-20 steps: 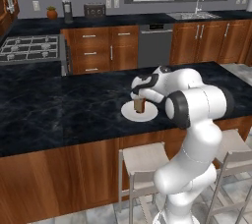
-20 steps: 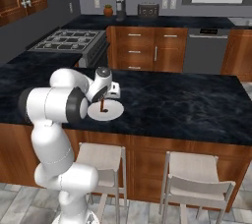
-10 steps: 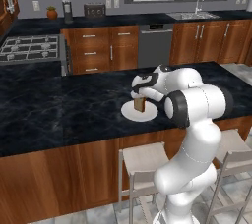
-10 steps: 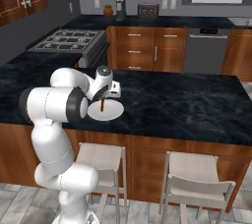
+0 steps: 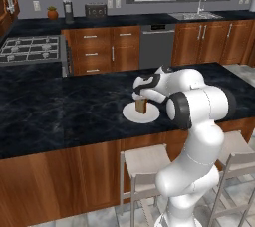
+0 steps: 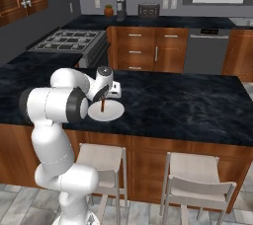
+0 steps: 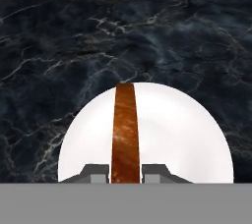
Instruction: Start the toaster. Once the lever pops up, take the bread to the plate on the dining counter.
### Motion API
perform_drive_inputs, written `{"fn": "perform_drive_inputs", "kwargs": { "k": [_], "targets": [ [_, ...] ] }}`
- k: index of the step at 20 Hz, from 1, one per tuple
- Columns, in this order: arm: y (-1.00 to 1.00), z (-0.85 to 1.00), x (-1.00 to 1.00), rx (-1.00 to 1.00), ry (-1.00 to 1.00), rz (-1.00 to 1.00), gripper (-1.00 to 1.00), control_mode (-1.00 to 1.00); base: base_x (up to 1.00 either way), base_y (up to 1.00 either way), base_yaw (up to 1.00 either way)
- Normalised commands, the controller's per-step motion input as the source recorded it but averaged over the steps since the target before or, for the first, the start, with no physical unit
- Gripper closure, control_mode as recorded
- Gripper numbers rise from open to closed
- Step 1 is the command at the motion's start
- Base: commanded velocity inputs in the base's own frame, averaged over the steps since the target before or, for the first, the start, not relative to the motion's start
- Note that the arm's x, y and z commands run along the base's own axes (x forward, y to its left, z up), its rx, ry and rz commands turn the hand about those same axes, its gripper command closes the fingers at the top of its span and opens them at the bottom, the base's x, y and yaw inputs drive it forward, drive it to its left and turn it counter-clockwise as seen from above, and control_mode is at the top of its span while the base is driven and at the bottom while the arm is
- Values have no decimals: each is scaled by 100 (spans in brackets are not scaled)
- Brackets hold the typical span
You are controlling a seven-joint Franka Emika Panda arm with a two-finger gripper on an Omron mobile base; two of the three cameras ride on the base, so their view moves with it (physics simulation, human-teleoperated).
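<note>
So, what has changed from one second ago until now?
Nothing visibly changed. The gripper is still shut on the bread, which it holds on edge over the plate on the dining counter. The arm and the base kept their place.

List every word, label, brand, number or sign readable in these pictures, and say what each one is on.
None can be read. The toaster, the coffee machine, the dishwasher, the cabinets, the plate and the bread show no lettering. Any marks on the stove knobs are too small to tell.
</note>
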Motion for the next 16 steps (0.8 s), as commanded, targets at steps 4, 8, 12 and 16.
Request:
{"fn": "perform_drive_inputs", "kwargs": {
  "k": [4, 8, 12, 16],
  "targets": [
    [0, 0, 0, 0, 0, 0, 100, -100, 0, 0, 0],
    [0, 0, 0, 0, 0, 0, 100, -100, 0, 0, 0],
    [0, 0, 0, 0, 0, 0, 100, -100, 0, 0, 0],
    [0, 0, 0, 0, 0, 0, -100, -100, 0, 0, 0]
  ]
}}
